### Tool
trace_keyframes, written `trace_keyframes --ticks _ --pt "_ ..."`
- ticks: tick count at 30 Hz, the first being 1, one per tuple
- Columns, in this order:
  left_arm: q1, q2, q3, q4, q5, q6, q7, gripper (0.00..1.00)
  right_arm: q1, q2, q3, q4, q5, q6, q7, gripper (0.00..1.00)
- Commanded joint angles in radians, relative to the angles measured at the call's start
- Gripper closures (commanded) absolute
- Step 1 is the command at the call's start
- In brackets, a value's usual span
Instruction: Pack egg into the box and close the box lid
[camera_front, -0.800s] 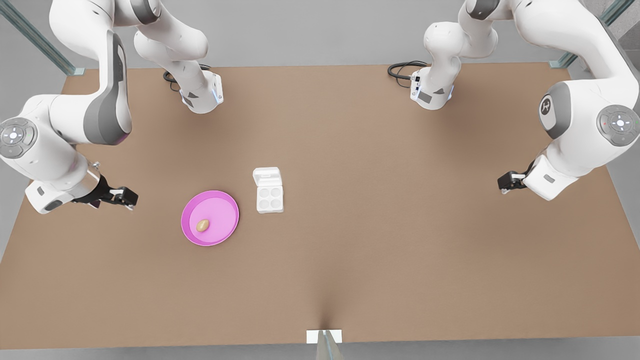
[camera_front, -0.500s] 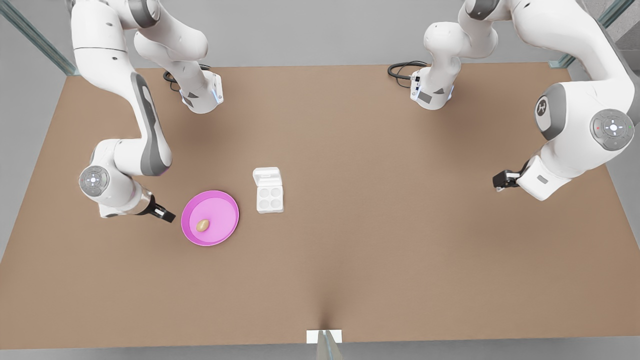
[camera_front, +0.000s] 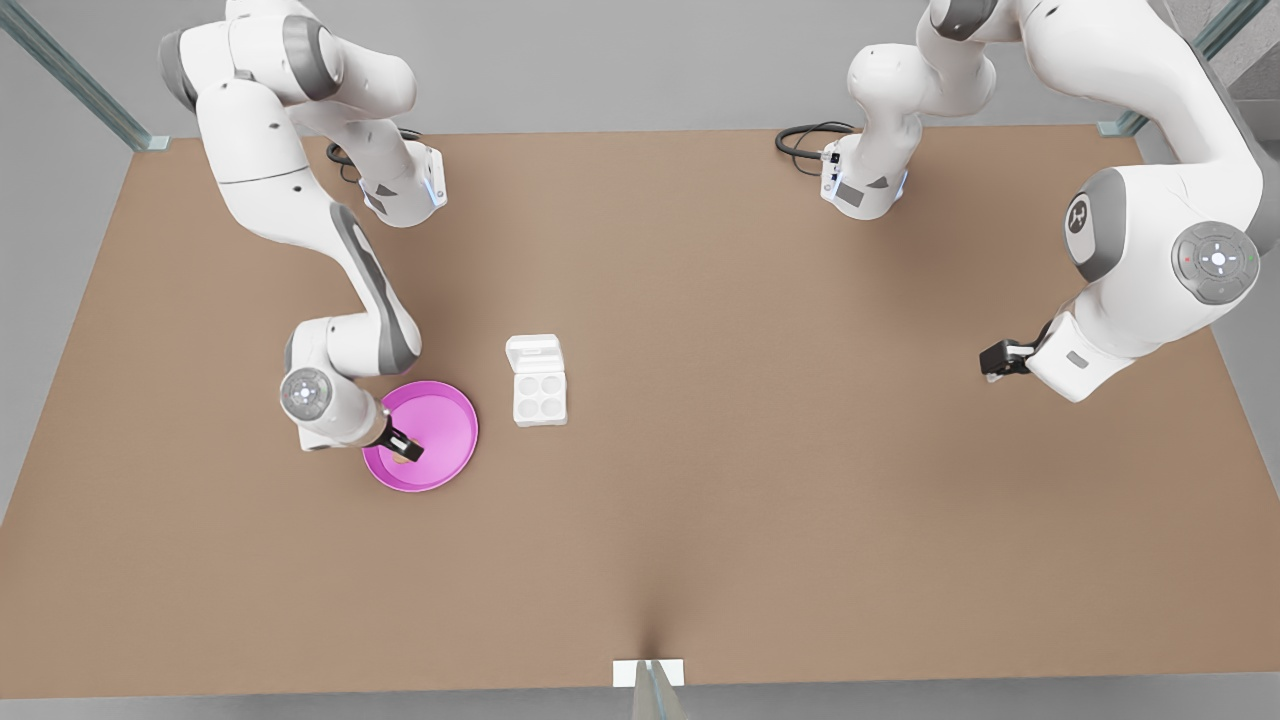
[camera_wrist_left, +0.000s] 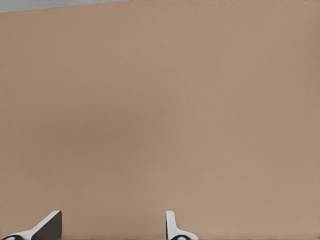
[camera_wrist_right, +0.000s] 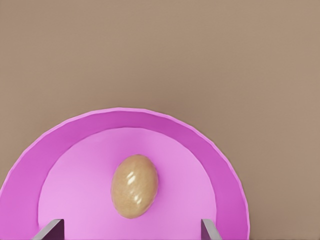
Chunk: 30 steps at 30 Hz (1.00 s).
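one egg (camera_wrist_right: 134, 186), one pink plate (camera_front: 450, 432), one white egg carton (camera_front: 539, 396) with four round cups, and two grippers on one brown table (camera_front: 760, 420). the right gripper (camera_front: 403, 445) hangs over the plate at the front view's left, its two fingers spread wide and holding nothing; in the right wrist view the fingertips (camera_wrist_right: 50, 230) stand well to either side of the egg, which lies between them and a little ahead, on the plate's flat floor, not touching either finger. the carton sits just beside the plate, apart from those fingers, with the box lid (camera_front: 533, 353) folded back flat and all four cups bare. the left gripper (camera_front: 992, 362) waits at the front view's right, well apart from the carton; its fingers (camera_wrist_left: 47, 227) are parted over bare table, gripping nothing.
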Motion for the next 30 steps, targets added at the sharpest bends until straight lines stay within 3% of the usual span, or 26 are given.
trace_keyframes --ticks 1,15,16,17,26,30 --pt "0.000 0.000 0.000 0.000 0.000 -0.002 0.000 0.00 0.000 0.006 0.000 0.001 0.000 0.005 0.000 0.00" --pt "0.000 0.000 0.000 0.000 0.000 -0.008 0.000 0.00 -0.001 0.089 0.002 0.007 0.000 0.101 0.000 0.00" --pt "0.000 0.000 0.000 0.000 0.000 -0.009 0.000 0.00 -0.001 0.092 0.002 0.007 0.000 0.101 0.000 0.18" --pt "0.000 0.000 0.000 0.000 0.000 -0.017 0.000 0.00 0.000 0.094 0.002 0.007 0.000 0.101 0.002 0.25" --pt "0.000 0.000 0.000 0.000 0.000 -0.017 0.000 0.00 -0.003 0.102 0.002 0.020 0.000 0.103 0.000 0.41" --pt "0.000 0.001 0.000 0.000 0.000 -0.017 0.000 0.00 -0.005 0.105 0.002 0.021 0.000 0.103 -0.002 0.43"
